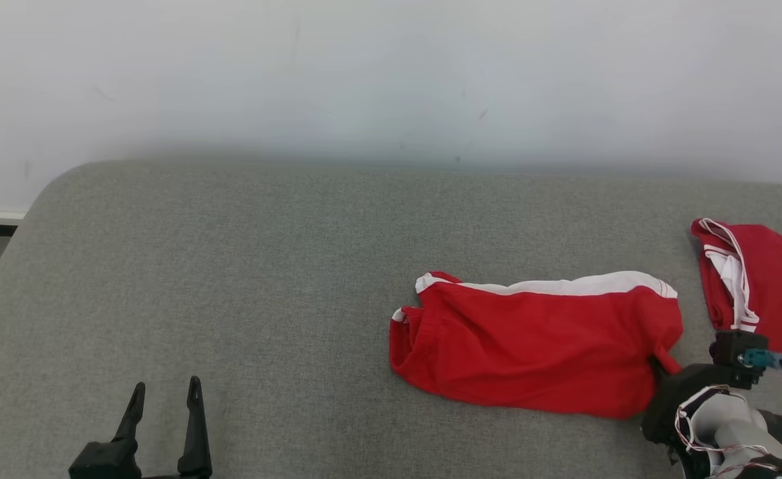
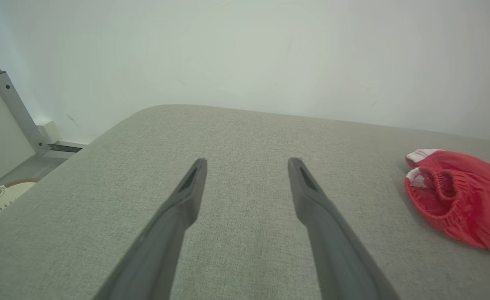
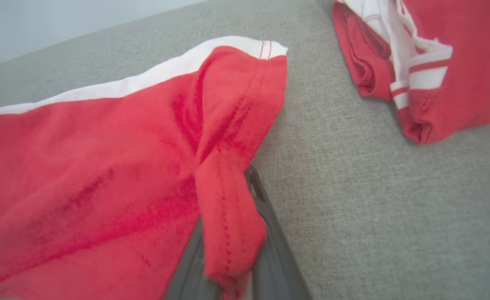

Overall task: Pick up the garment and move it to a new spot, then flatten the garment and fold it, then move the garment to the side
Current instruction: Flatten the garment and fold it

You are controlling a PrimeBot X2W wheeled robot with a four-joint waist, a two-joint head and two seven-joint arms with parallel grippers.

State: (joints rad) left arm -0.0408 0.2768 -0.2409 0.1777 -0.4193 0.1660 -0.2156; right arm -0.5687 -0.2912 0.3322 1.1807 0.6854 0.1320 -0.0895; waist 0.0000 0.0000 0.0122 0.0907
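The right jaws are drawn nearly together on a bunched fold of hem, which is pinched between the two dark fingers (image 3: 276, 258) in the right wrist view. What is held is the near right corner of the red cloth shorts with a white side stripe (image 1: 537, 346). The left jaws are held wide with nothing between them, their fingers (image 2: 184, 208) poised over a bare part of the grey fabric-covered bench (image 1: 231, 279) at the lower left of the head view

The shorts are laid on the bench right of centre, mostly flat though rumpled. Their long axis is run across the robot's front, left to right. The elastic waistband (image 2: 441, 187) is pointed toward the robot's left and the leg hems toward its right, with the white stripe along the far edge. From the right jaws the garment is thus stretched away to the left. From the left jaws it is found well apart to the right, so the right arm is much the nearer

A second red garment with white trim (image 1: 763, 286) is seen further right, near the hem end but apart from the shorts

The pick-up is judged to be only just begun. As only one corner is held, the rest can be expected to trail leftward along that axis when lifted
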